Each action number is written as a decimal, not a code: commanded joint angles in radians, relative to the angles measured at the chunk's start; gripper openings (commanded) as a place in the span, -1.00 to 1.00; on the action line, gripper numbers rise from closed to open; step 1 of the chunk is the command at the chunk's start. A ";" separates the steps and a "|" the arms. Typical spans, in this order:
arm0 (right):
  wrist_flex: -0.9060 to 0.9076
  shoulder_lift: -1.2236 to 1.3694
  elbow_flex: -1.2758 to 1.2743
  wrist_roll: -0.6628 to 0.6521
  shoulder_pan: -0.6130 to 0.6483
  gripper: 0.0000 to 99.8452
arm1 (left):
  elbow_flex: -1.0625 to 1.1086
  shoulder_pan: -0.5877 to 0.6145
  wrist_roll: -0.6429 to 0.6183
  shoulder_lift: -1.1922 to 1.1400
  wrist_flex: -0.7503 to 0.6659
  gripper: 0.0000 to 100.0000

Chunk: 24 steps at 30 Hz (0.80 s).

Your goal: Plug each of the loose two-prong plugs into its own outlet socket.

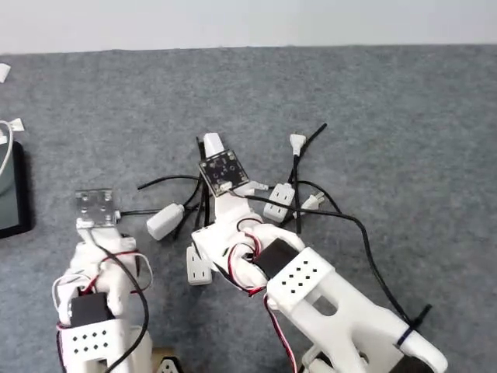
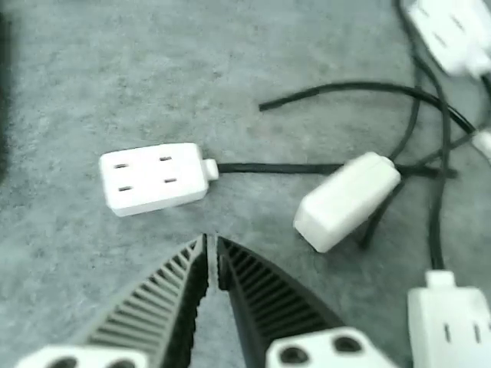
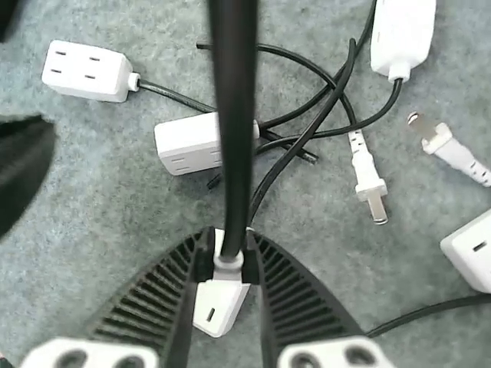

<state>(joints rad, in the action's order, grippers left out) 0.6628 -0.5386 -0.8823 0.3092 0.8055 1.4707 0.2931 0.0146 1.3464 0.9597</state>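
My right gripper [image 3: 229, 234] is shut on a small white plug, and its thick black cord [image 3: 234, 115] runs straight out past the fingertips. Beyond it two loose two-prong plugs [image 3: 370, 188] [image 3: 441, 140] lie on the grey carpet among black cords. White outlet sockets [image 3: 84, 70] [image 3: 192, 143] lie farther off. My left gripper [image 2: 212, 244] is shut on nothing, just short of a white outlet socket [image 2: 155, 178] lying face up. In the high view the right arm [image 1: 311, 287] stands over the tangle, near one plug [image 1: 297, 142].
More sockets lie about [image 2: 347, 199] [image 2: 451, 322] [image 1: 279, 200] [image 1: 198, 266]. Black cords [image 1: 349, 221] cross the middle of the carpet. A dark flat device [image 1: 12, 190] sits at the left edge. Bare carpet [image 1: 419, 124] spreads out at the right and at the back.
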 commanded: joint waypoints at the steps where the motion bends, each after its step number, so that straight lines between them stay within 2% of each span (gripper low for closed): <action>1: -0.019 0.001 0.057 0.046 -0.010 -0.98 | -0.008 0.023 -0.031 0.011 -0.035 -0.97; 6: -0.030 0.101 0.069 0.081 -0.010 -0.98 | -0.005 -0.003 -0.043 0.009 -0.017 -0.97; 11: -0.051 0.217 0.127 0.109 0.005 -0.98 | -0.010 0.028 -0.097 0.009 -0.023 -0.97; 24: 0.010 0.065 0.137 0.112 0.027 -0.98 | -0.010 0.029 -0.098 0.011 -0.046 -0.97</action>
<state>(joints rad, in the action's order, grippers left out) 0.6659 -0.4204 -0.7979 0.4089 0.8270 1.4707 0.3161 -0.0744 1.3510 0.9444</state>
